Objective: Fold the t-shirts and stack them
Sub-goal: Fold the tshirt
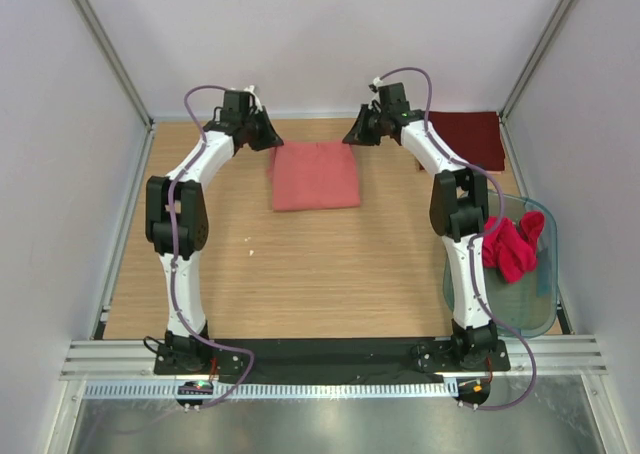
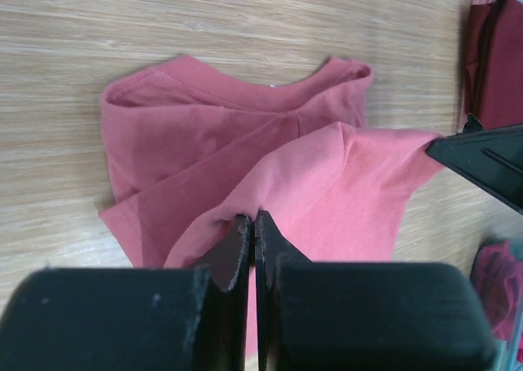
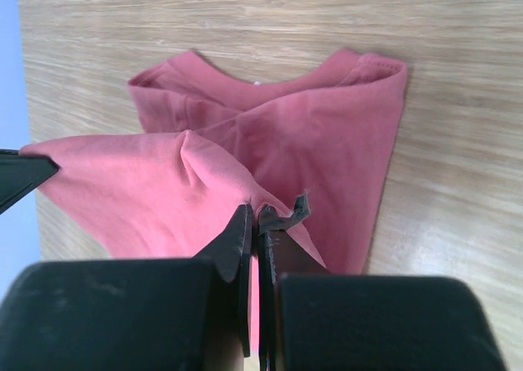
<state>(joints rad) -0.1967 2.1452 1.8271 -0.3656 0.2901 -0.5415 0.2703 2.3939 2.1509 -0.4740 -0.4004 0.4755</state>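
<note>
While the left pincer [image 2: 252, 221] and right pincer [image 3: 255, 216] each clamp a lifted far corner of the salmon-pink t-shirt [image 1: 315, 177], its body lies on the table [image 1: 300, 274] — maroon t-shirt [image 1: 470, 139] flat at far right, red-pink t-shirts [image 1: 510, 247] in the tub [image 1: 538, 316].

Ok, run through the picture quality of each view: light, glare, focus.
Top external view: soft even light, weak shadows, all sharp, a dull sheen on the metal sill. Left wrist view: salmon-pink t-shirt crisp, left pincer dark and soft-edged up close. Right wrist view: table grain sharp, right pincer soft-edged too.
</note>
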